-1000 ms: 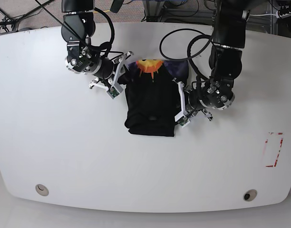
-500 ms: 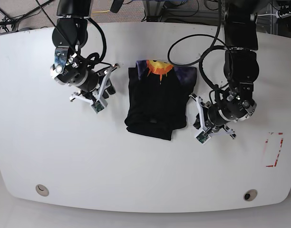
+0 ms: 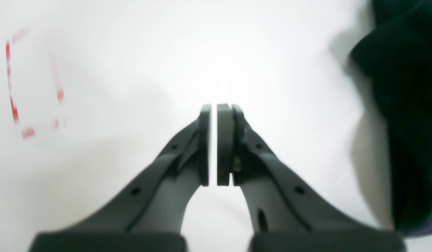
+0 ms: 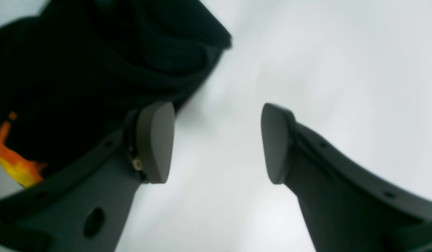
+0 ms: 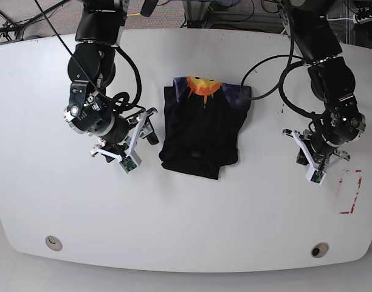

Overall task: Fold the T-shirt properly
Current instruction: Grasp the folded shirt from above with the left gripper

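Note:
The black T-shirt lies folded into a narrow block in the middle of the white table, its orange-yellow print at the far end. My right gripper hovers just left of it, open and empty. In the right wrist view the right gripper has bare table between its pads, with the T-shirt at the upper left. My left gripper hangs well to the right of the shirt. In the left wrist view the left gripper is shut on nothing, the T-shirt at the right edge.
A red dashed rectangle is marked on the table near its right edge, and this red rectangle shows blurred in the left wrist view. Two round holes sit near the front edge. Cables and floor lie beyond the far edge.
Both arms have drawn outward from the shirt's side edges, left arm farthest toward the red mark. The right gripper has opened. The shirt stays folded on the table.

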You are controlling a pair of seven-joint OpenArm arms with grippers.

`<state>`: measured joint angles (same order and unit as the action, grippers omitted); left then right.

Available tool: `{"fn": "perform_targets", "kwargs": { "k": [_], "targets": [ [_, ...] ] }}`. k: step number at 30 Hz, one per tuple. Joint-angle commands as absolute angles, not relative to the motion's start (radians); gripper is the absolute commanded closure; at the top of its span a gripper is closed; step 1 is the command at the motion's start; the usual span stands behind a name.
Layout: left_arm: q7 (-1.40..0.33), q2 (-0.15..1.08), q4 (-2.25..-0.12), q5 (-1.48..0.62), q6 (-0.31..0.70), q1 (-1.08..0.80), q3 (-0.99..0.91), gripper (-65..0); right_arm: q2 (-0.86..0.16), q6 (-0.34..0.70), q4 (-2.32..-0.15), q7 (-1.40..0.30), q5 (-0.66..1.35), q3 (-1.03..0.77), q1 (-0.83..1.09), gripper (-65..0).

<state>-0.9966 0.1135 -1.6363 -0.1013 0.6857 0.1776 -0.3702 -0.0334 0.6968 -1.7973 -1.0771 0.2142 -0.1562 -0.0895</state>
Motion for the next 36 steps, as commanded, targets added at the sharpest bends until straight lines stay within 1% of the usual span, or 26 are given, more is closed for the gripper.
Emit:
{"fn": "perform_targets", "kwargs": {
  "k": [1,4,8,11,15,17,19,22,25,31,36],
  "targets": [
    [-0.987,0.124,-1.675,-0.110,0.698,0.174,-0.403,-1.1,-0.025,0.698,-1.810,-1.073,0.229,-0.156,-0.102,-37.1],
    [-0.986,0.125,-1.715,-0.110,0.698,0.124,-0.430,-1.1,-0.016,0.698,-1.782,-1.073,0.225,-0.134,-0.076,-35.0],
    [-0.983,0.142,-1.762,-0.110,0.698,0.071,-0.427,-1.1,-0.015,0.698,-1.722,-1.059,0.228,-0.079,-0.053,-27.7],
    [-0.984,0.143,-1.825,-0.110,0.698,0.025,-0.403,-1.1,-0.015,0.698,-1.719,-1.053,0.228,-0.050,-0.016,-25.0],
    [-0.980,0.114,-1.880,-0.102,0.698,-0.018,-0.298,-1.1,-0.015,0.698,-1.767,-1.050,0.228,-0.074,0.007,-26.3],
    [-0.978,0.091,-1.900,-0.101,0.698,-0.022,-0.254,-1.1,-0.015,0.698,-1.801,-1.052,0.228,-0.094,0.027,-29.0],
    [-0.977,0.064,-1.910,-0.101,0.684,-0.021,-0.216,-1.1,-0.015,0.698,-1.833,-1.052,0.228,-0.127,0.044,-33.3],
    [-0.926,0.028,-1.908,-0.101,0.613,-0.015,-0.150,-1.1,-0.019,0.698,-1.863,-1.053,0.222,-0.170,0.047,-40.7],
    [-0.863,-0.002,-1.913,-0.101,0.552,-0.022,-0.074,-1.1,-0.027,0.698,-1.903,-1.058,0.220,-0.219,0.062,-44.5],
    [-0.720,-0.039,-1.857,-0.099,0.337,-0.018,0.093,-1.4,-0.062,0.698,-1.916,-1.081,0.229,-0.323,0.068,-45.3],
    [-0.595,-0.039,-1.782,-0.070,0.179,-0.022,0.214,-1.5,-0.093,0.698,-1.917,-1.082,0.229,-0.351,0.076,-45.3]
  ]
}}
